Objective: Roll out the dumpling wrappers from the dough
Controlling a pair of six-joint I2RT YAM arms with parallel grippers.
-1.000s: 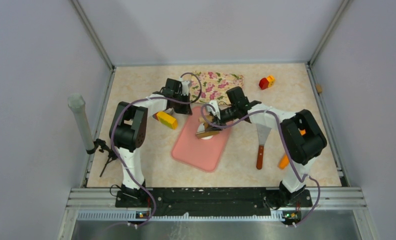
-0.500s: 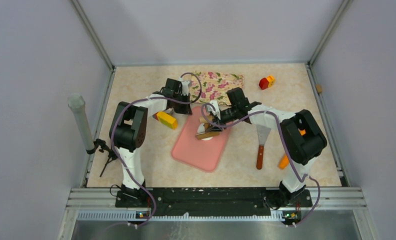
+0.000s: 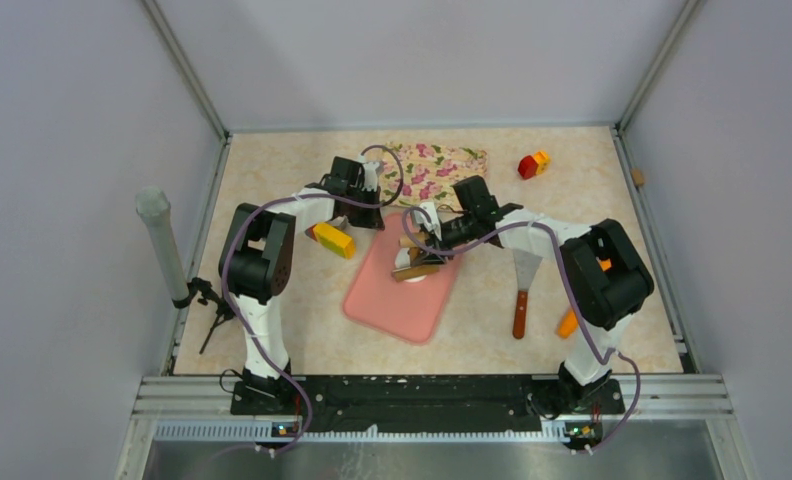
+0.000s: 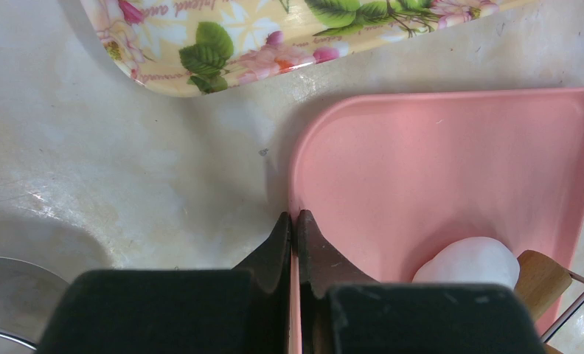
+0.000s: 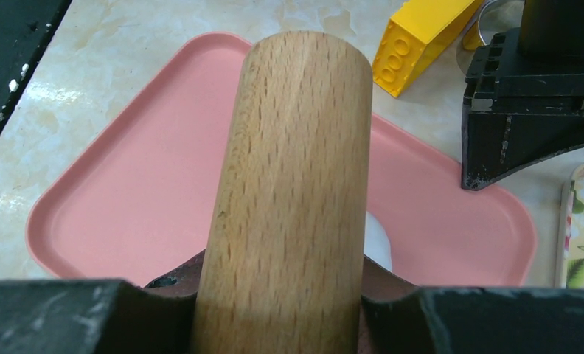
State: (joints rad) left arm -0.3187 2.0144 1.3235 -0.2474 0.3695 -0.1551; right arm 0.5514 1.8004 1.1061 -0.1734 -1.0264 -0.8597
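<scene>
The dough (image 4: pixel 467 262) is a soft white lump on the pink mat (image 3: pixel 397 305). It sits under the wooden rolling pin (image 5: pixel 293 184), and only an edge of it shows in the right wrist view (image 5: pixel 377 243). My right gripper (image 5: pixel 285 279) is shut on the rolling pin and holds it across the dough (image 3: pixel 412 273). My left gripper (image 4: pixel 295 218) is shut on the mat's far left edge (image 4: pixel 422 162); it also shows in the top view (image 3: pixel 370 216). No dumpling wrappers are in view.
A floral tray (image 3: pixel 434 168) lies behind the mat. A yellow brick (image 3: pixel 334 240) and a metal ring (image 4: pixel 1 302) sit left of it. A spatula (image 3: pixel 522 290), an orange piece (image 3: pixel 569 322) and a red-yellow brick (image 3: pixel 532 163) lie to the right.
The right gripper and rolling pin have shifted very slightly over the dough. The left arm has not moved.
</scene>
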